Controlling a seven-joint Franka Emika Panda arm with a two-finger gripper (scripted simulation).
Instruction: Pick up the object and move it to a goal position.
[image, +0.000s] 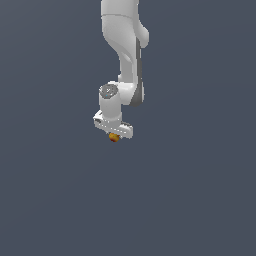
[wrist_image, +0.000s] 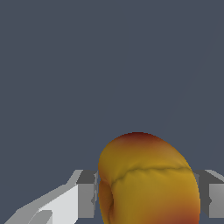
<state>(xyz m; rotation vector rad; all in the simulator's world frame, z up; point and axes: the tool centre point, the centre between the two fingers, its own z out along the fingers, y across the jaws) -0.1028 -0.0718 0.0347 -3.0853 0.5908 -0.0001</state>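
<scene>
Small roundish orange-yellow object (wrist_image: 148, 183) w/ red patches, smooth skin w/ a crease, gripped betw. white arm's gripper (image: 114, 136) jaws, grey pads (wrist_image: 87, 192) touching both sides

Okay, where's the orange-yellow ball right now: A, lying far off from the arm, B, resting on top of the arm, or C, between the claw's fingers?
C: the wrist view shows the ball wedged between the claw fingers, and it sits under the claw in the exterior view.
</scene>
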